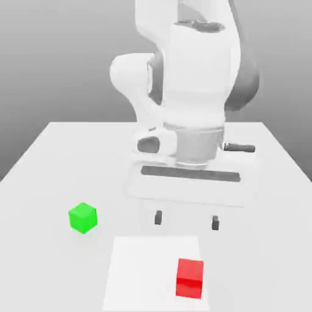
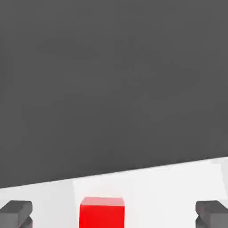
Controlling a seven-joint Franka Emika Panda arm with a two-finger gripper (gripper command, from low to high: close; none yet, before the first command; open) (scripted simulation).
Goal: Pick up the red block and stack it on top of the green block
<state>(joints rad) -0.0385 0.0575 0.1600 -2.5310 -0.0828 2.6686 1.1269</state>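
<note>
A red block [image 1: 189,279] sits on a white square nearest the camera; the robot's hand [image 1: 186,220] hangs just beyond, empty, fingers spread, needing to come forward and down; a green block [image 1: 83,218] waits toward the exterior view's left.

White arm reaching downward, hand [image 1: 186,220] open, fingers spread wide apart

Bright, flat light — soft, pale shadows — faint blur.

Frontal exterior view, downward close hand view
</note>
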